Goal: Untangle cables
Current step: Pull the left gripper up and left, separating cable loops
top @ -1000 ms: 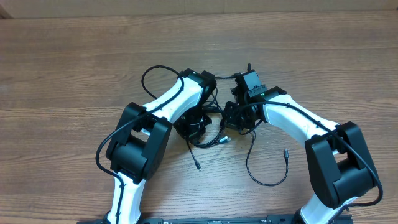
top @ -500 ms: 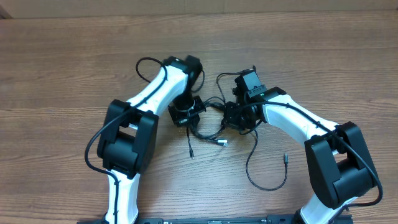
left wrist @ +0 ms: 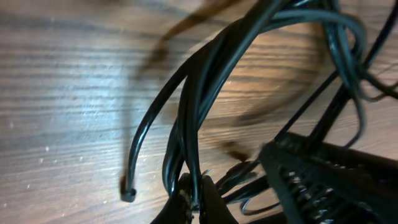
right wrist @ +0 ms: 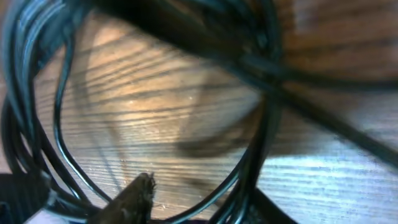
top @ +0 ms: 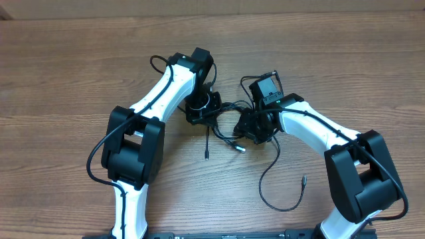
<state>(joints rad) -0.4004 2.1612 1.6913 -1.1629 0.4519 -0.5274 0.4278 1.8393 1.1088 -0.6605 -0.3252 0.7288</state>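
Note:
The cables (top: 227, 127) are thin black cords bunched between my two grippers in the overhead view. One loose end (top: 207, 157) and a silvery plug (top: 240, 149) lie just below the bunch. A long loop (top: 279, 196) trails to the lower right and ends in a plug (top: 303, 178). My left gripper (top: 211, 114) sits at the bunch's left side. In the left wrist view it (left wrist: 196, 198) is shut on one cable strand (left wrist: 189, 137). My right gripper (top: 252, 129) is on the right side of the bunch. Its jaws (right wrist: 199, 199) stand apart, with cable strands (right wrist: 252, 168) crossing the gap against the right finger.
The wooden table (top: 66, 79) stretches wide on all sides. A small cable loop (top: 157, 61) pokes out behind the left arm's elbow. Both white arms (top: 312, 129) arch in from the near edge, each with its own thicker black wire.
The left arm has swung back with its strand, dragging the bunch that way. The right gripper has gone from shut to open. The lower right loop has shifted.

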